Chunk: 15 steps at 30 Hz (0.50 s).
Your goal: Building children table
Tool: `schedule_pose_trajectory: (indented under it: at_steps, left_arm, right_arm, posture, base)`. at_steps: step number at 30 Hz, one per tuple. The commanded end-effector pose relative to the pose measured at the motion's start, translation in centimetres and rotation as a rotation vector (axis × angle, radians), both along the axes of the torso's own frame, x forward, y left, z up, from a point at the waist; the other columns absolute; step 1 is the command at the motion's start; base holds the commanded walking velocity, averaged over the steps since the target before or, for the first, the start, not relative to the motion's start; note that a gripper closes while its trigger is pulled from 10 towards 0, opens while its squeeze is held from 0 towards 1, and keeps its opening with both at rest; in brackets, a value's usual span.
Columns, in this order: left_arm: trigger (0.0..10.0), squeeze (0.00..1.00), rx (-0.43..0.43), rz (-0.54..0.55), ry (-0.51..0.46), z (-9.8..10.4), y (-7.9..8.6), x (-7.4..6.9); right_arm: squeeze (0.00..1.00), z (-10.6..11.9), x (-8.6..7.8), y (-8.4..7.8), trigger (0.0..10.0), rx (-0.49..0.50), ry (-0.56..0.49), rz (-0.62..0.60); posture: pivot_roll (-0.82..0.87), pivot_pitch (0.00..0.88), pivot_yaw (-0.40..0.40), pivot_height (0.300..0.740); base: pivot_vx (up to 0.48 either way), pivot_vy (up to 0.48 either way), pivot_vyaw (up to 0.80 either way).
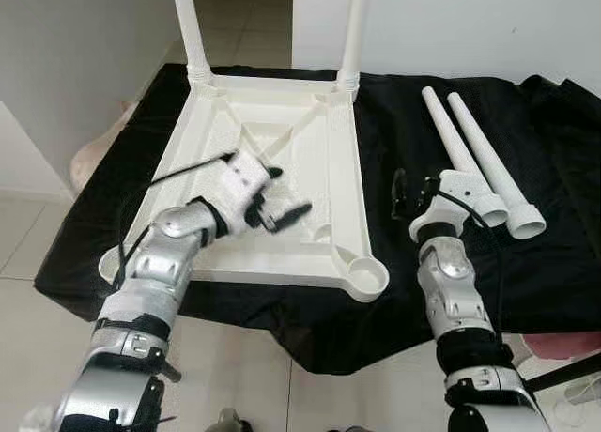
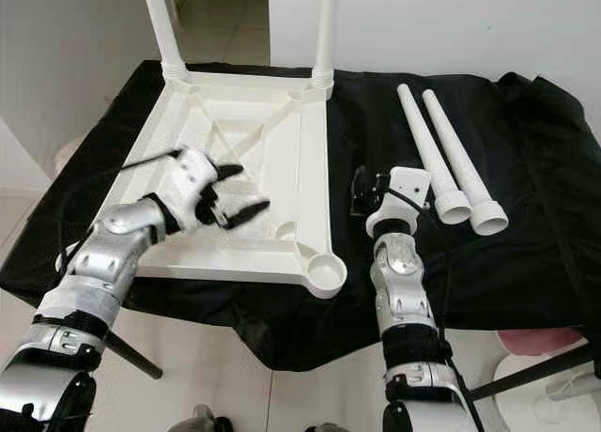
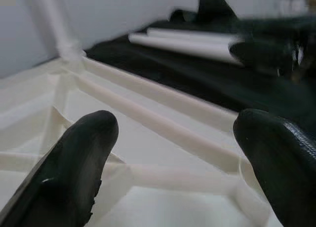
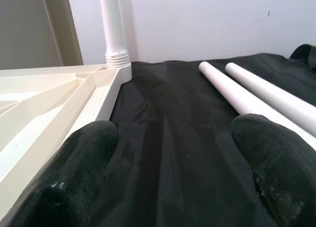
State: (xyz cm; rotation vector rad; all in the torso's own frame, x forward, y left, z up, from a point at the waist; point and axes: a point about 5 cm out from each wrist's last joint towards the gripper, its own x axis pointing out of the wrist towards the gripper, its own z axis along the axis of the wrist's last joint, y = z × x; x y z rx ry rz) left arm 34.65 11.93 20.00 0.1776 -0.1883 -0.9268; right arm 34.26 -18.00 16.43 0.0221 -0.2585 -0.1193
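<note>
A white plastic tabletop (image 1: 216, 131) lies upside down on a black cloth. Two white legs stand in its far corners, one on the left (image 1: 188, 23) and one on the right (image 1: 355, 28). Its near right corner socket (image 1: 368, 279) holds nothing. Two loose white legs (image 1: 451, 136) (image 1: 493, 164) lie side by side on the cloth to the right. My left gripper (image 1: 286, 192) hovers open over the tabletop's ribbed underside, holding nothing. My right gripper (image 1: 402, 195) is open just above the cloth, between the tabletop's right rim and the loose legs' wide ends.
The black cloth (image 1: 563, 244) covers a low support and hangs over its front edge. A white wall stands behind, with tiled floor (image 1: 28, 235) at the left and front. A pink object (image 1: 94, 150) sits on the floor at the left.
</note>
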Motion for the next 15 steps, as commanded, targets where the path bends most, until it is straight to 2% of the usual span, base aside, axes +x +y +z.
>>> schedule_pose_trajectory:
  at_steps: [1,2,3,5,8,13,15]
  left_arm:
    - [10.0,0.0,-0.161,0.296,0.007,0.9,1.5,1.1]
    - [10.0,0.0,-0.2,0.344,0.008,1.1,1.9,1.3]
    - [10.0,0.0,-0.2,0.344,0.008,1.1,1.9,1.3]
    - [10.0,0.0,-0.228,0.43,0.002,1.1,2.5,1.6]
    - [10.0,0.0,-0.261,0.47,0.014,1.1,2.8,1.8]
    - [10.0,0.0,-0.294,0.502,0.026,1.2,2.5,2.0]
    - [10.0,0.0,-0.287,0.507,0.012,1.2,1.3,1.7]
  right_arm:
    - [0.0,0.0,0.2,-0.2,10.0,0.007,0.003,-0.013]
    - [0.0,0.1,0.3,-0.3,10.0,0.006,0.004,-0.016]
    - [0.0,0.1,0.3,-0.3,10.0,0.006,0.004,-0.016]
    - [0.0,0.2,0.5,-0.3,10.0,-0.01,0.008,-0.026]
    - [0.0,0.2,0.6,-0.4,10.0,-0.019,0.011,-0.035]
    - [0.0,0.3,0.7,-0.7,10.0,-0.038,0.003,-0.07]
    - [0.0,0.2,0.8,-1.9,10.0,-0.048,0.022,-0.129]
  posture:
    - [0.01,0.024,-0.023,0.74]
    - [0.01,0.023,-0.025,0.74]
    - [0.01,0.023,-0.025,0.74]
    - [0.01,0.019,-0.029,0.74]
    - [0.01,0.019,-0.029,0.74]
    - [0.01,0.014,-0.031,0.74]
    - [0.01,0.011,-0.036,0.74]
  base:
    - [0.0,0.0,0.0]
    - [0.0,0.0,0.0]
    - [0.0,0.0,0.0]
    - [0.0,0.0,0.0]
    - [0.0,0.0,0.0]
    - [0.0,0.0,0.0]
    - [0.0,0.0,0.0]
